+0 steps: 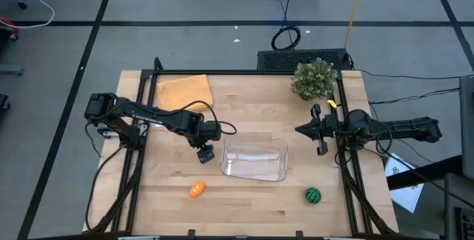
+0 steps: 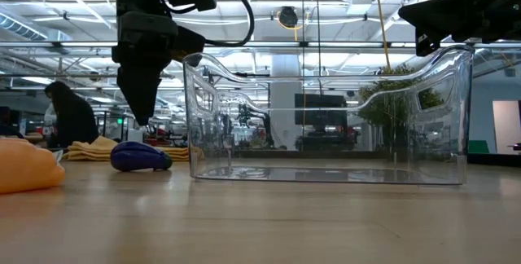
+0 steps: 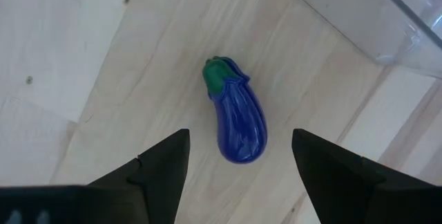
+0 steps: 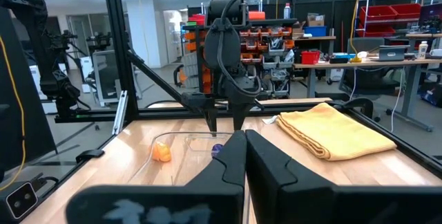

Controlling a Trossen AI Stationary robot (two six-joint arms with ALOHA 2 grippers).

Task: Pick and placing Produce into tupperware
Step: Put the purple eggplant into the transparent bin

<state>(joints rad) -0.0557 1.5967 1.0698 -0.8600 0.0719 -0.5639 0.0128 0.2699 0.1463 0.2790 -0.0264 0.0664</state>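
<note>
The purple piece [image 3: 238, 117] lies on its side on the bare wood, just left of the clear tupperware [image 1: 254, 160]; it also shows in the low view [image 2: 140, 156]. My left gripper [image 3: 239, 135] is open and hangs above the purple piece, fingers pointing down on either side of it, touching nothing; it shows in the high view [image 1: 205, 151] too. The orange piece [image 1: 196, 189] lies near the front edge. The green striped round piece [image 1: 313, 195] lies at the front right. My right gripper [image 1: 315, 132] is shut and empty, right of the tupperware.
A folded orange-yellow cloth [image 1: 184, 90] lies at the far left of the table. A bushy green plant [image 1: 313, 79] stands at the far right. Dark frame rails [image 1: 346, 166] run along the table's left and right sides. A person [image 2: 69, 117] sits in the room beyond.
</note>
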